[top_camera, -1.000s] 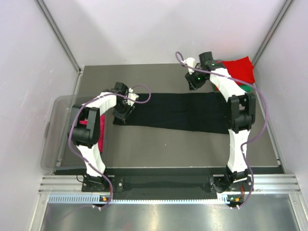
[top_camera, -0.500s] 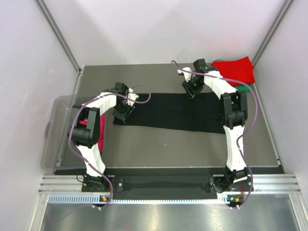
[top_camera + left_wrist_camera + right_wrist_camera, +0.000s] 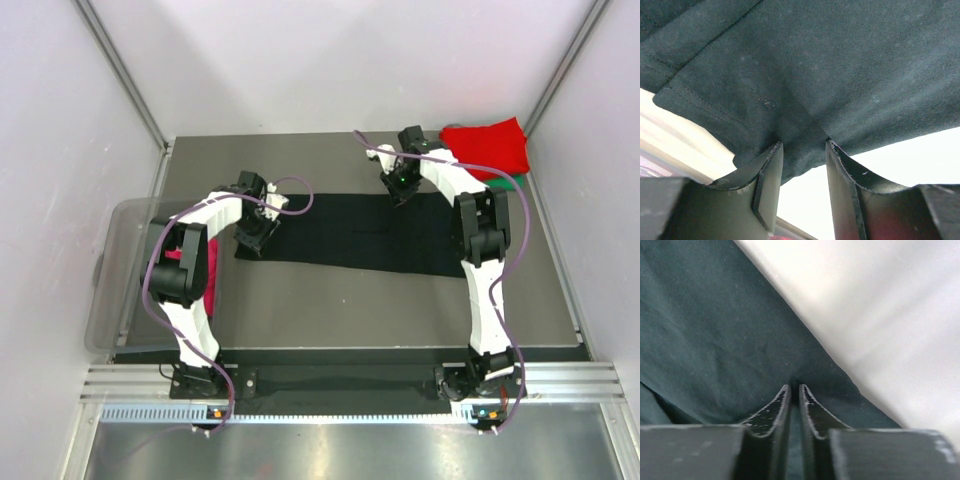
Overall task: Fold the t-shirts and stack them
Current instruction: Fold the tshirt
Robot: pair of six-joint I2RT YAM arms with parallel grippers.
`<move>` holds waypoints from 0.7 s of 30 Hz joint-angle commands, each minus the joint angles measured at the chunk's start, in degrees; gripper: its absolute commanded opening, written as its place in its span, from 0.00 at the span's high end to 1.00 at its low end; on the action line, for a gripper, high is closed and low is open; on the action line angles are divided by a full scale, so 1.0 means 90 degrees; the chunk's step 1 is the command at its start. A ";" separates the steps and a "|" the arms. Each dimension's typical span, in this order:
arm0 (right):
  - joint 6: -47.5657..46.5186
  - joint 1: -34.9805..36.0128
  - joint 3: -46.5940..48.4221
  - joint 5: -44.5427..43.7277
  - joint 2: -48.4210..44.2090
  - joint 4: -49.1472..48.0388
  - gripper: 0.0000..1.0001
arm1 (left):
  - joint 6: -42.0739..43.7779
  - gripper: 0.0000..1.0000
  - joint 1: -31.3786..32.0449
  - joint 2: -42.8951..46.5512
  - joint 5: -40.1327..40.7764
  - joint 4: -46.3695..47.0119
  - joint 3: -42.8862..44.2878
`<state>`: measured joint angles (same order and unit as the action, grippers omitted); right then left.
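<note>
– Plastic tub on the L, what's in it?
– Clear bin (image 3: 118,262), rounded corners, on the L end of the worktop (image 3: 330,300). Magenta shirt (image 3: 211,296) lies in it; only a strip shows past my L arm.
– And the black shirt?
– Black shirt (image 3: 350,232) lies flat across the mid worktop as a long strip. Red shirt (image 3: 488,146) is in the far R corner on top of the green shirt (image 3: 513,183), which shows as just a sliver.
– Claws?
– Left claw (image 3: 802,150) is part open over the shirt's L end, fingers a bit apart w/ cloth beneath the gap. Right claw (image 3: 795,389) is pressed nearly together on the shirt's far edge, thin cloth btwn.
– Do the wrist cams add anything?
– Fine woven texture, a stitched hem by my L claw, pale lint specks. On the top cam it's just flat black. The red/green shirts show on the top cam only.
</note>
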<state>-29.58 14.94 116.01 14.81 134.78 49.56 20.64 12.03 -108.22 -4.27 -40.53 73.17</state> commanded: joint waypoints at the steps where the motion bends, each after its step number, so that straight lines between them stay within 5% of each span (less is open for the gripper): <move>1: -0.0033 0.0108 0.0275 -0.0073 -0.0004 0.0079 0.91 | -0.0096 0.55 0.0001 -0.0094 -0.0170 -0.0037 -0.0210; 4: -0.0062 0.0147 0.0187 -0.0083 -0.0199 0.0031 0.98 | -0.0096 0.55 0.0001 -0.0094 -0.0170 -0.0037 -0.0219; 21: -0.0199 0.0537 -0.0390 -0.0522 -0.0962 -0.0389 0.99 | -0.0087 0.55 0.0001 -0.0055 -0.0209 -0.0018 -0.0249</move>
<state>-30.89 19.40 112.07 11.05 129.38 47.77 20.64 12.03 -108.22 -4.45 -40.53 73.14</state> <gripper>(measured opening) 0.020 0.447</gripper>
